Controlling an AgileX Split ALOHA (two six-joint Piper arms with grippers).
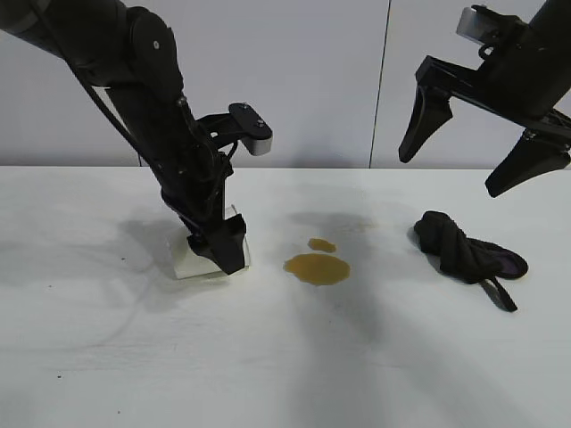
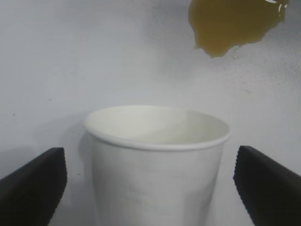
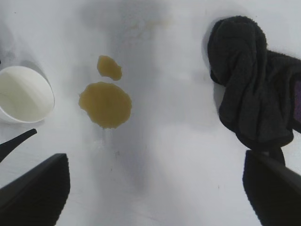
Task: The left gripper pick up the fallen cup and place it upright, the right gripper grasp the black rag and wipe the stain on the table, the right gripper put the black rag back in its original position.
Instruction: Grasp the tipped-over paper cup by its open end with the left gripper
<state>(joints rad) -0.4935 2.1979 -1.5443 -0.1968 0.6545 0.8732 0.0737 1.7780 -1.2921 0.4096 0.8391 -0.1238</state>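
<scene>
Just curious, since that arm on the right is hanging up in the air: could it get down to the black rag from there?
Probably yes. The right gripper hangs open above the rag, with nothing between them.

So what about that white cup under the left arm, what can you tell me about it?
The cup is a plain white paper cup, tapered, with a rolled rim, and looks empty inside. It lies on its side on the white table, its open mouth facing the brown stain, a little apart from it. The left hand is down around it with fingers spread wide, one on each side, with a gap between each finger and the cup wall, so it is not gripped yet.
</scene>
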